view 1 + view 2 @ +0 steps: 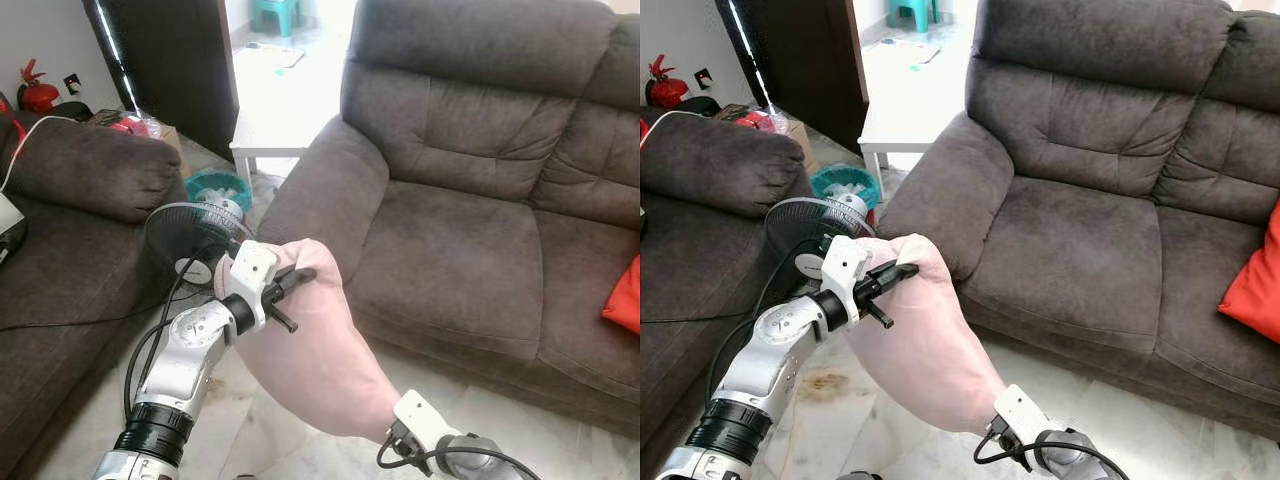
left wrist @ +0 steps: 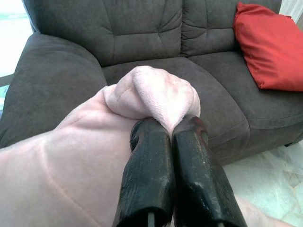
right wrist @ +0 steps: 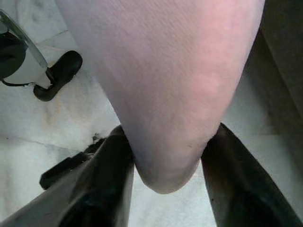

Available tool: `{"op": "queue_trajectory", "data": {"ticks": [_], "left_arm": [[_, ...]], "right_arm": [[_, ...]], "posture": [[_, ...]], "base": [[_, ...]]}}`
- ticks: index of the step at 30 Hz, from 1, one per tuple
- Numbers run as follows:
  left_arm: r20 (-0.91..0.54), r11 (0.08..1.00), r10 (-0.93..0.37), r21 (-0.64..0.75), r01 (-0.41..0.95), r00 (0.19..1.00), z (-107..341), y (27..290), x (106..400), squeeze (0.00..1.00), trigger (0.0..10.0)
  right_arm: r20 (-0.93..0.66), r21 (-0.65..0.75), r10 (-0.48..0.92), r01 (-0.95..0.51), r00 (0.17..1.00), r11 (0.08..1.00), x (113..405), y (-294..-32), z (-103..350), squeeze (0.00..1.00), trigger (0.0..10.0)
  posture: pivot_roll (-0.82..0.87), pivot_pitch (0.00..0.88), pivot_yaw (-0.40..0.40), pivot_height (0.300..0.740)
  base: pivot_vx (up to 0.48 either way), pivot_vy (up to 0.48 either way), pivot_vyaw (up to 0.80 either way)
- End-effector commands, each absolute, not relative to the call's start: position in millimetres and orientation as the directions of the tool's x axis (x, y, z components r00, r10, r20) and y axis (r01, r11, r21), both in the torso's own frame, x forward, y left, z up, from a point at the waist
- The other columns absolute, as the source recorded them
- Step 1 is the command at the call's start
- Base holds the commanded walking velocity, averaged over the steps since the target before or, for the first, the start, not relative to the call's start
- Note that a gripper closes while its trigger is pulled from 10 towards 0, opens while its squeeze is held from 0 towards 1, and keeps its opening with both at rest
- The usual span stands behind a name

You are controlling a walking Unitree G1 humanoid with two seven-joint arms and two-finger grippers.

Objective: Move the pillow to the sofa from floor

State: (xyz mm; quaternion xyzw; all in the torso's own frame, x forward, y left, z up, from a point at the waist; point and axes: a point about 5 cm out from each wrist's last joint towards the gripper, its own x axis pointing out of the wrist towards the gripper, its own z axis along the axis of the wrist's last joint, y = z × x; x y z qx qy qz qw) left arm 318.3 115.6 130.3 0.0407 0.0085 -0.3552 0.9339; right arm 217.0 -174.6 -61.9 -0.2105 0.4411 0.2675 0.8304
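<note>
A teal basket (image 1: 218,186) stands on the floor beyond the fan (image 1: 190,240), with something pale in it that is too small to tell. The pink pillow (image 1: 315,350) hangs in the air between the two arms, clear of the floor and in front of the dark brown sofa (image 1: 450,250), near its left armrest. The left end effector (image 2: 171,142) is clenched on the pillow's upper corner, its two black fingers pressed together with a fold of pink fabric bunched just past the tips. The right end effector (image 3: 165,156) grasps the pillow's lower end, one finger on each side of the rounded corner, above the pale tiled floor (image 3: 42,118). A red cushion (image 1: 1255,285) lies on the sofa's right seat; the left seat directly beyond the pillow is bare. A second brown sofa (image 1: 70,230) stands on the robot's left, the fan between it and the pillow. A white surface (image 1: 270,140) stands behind the armrest, beside a dark cabinet (image 1: 180,60)
</note>
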Motion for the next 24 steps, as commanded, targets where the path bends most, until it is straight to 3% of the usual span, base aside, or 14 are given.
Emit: {"op": "queue_trajectory", "data": {"ticks": [1, 11, 24], "left_arm": [[0.08, 0.732, -0.681, 0.116, 0.671, 0.728, 163.1, 109.4, 323.0, 0.0, 10.0], [0.092, 0.732, -0.681, 0.111, 0.672, 0.726, 165.7, 107.1, 323.6, 0.0, 10.0], [0.087, 0.734, -0.679, 0.112, 0.67, 0.729, 164.8, 108.0, 323.7, 0.0, 10.0]], "right_arm": [[-0.847, -0.094, 0.264, -0.619, 0.462, 0.779, 215.5, -172.8, -63.5, 0.0, 0.0], [-0.855, -0.089, 0.256, -0.613, 0.452, 0.785, 214.9, -164.5, -66.7, 0.0, 0.0], [-0.867, -0.116, 0.206, -0.586, 0.454, 0.802, 201.0, -182.4, -73.3, 0.0, 0.0]], "posture": [[0.1, 0.051, -0.022, 0.74], [0.1, 0.053, -0.023, 0.74], [0.1, 0.053, -0.02, 0.74]], "base": [[0.0, 0.0, 0.0], [0.0, 0.0, 0.0], [0.0, 0.0, 0.0]]}}
